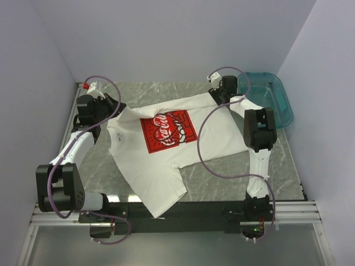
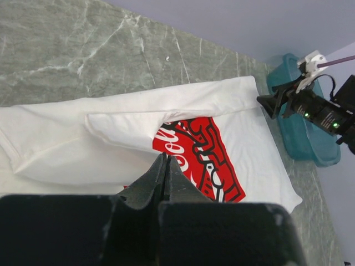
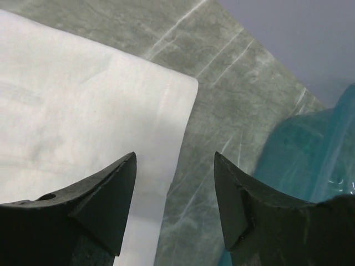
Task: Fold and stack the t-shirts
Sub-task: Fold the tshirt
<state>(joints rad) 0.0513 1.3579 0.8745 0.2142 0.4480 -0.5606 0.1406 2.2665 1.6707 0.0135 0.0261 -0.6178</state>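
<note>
Your left jaws are shut high over the white Coca-Cola t-shirt [image 1: 150,172] by its folded-in sleeve, your right jaws are open and empty above its far corner, shirt spread on the marbled tabletop [image 1: 285,160] near the teal basin [image 1: 280,102].

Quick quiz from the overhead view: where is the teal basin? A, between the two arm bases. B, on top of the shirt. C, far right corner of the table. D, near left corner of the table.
C: the basin sits at the far right corner of the table, beside the shirt, not on it.
</note>
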